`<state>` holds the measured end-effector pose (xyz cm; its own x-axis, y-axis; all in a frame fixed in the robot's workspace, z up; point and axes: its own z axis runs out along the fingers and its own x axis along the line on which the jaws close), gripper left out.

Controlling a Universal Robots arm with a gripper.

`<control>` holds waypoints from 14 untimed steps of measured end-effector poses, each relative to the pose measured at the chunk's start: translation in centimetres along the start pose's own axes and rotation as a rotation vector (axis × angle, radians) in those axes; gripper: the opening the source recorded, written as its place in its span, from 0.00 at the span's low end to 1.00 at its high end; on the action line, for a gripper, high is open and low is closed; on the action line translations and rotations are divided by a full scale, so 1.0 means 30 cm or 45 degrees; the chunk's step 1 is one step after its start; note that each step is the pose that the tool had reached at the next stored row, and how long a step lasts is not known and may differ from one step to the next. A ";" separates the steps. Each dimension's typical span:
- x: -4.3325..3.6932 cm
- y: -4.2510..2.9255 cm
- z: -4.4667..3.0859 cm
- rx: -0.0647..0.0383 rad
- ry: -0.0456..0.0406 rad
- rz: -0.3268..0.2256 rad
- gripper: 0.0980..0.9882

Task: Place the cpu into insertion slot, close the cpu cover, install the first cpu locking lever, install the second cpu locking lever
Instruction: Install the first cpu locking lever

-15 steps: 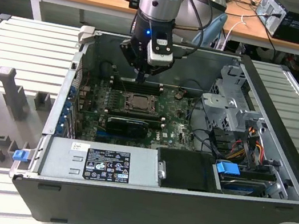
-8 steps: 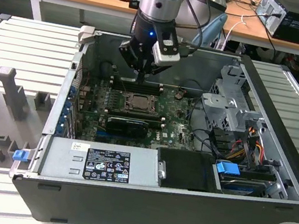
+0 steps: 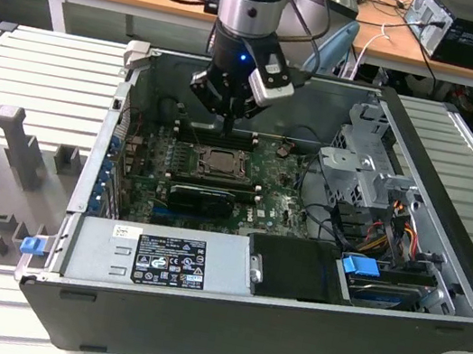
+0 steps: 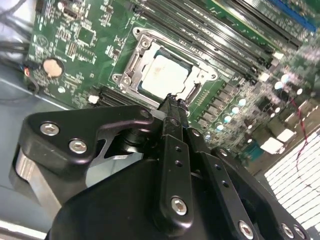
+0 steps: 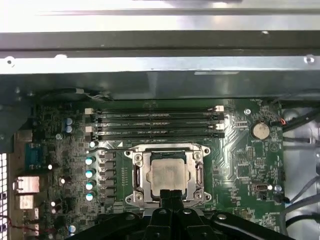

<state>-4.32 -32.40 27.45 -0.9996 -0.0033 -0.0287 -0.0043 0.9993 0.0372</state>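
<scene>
The tool point(image 4: 172, 102), tips pressed together, hovers above the cpu cover, maybe to push it flat over the cpu point(image 4: 162, 75).

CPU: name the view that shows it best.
First wrist view: the cpu faces the camera squarely, seated in the slot. The second wrist view shows the cpu tilted; the exterior view, small below the gripper.
</scene>
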 end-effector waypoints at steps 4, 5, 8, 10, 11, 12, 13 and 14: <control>0.000 0.000 0.005 -0.002 0.003 -0.085 0.01; 0.002 0.000 0.005 -0.003 0.004 -0.094 0.01; 0.030 0.000 0.006 -0.003 0.003 -0.101 0.01; 0.049 0.000 0.006 -0.003 0.001 -0.102 0.01; 0.066 0.000 0.007 -0.003 -0.001 -0.102 0.01; 0.084 0.000 0.011 -0.003 -0.004 -0.104 0.01; 0.095 0.000 0.015 -0.003 -0.006 -0.105 0.01; 0.106 0.000 0.018 -0.003 -0.007 -0.106 0.01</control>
<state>-7.47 -32.40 26.83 -0.9956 -0.0859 -0.0372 -0.0873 0.9955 0.0370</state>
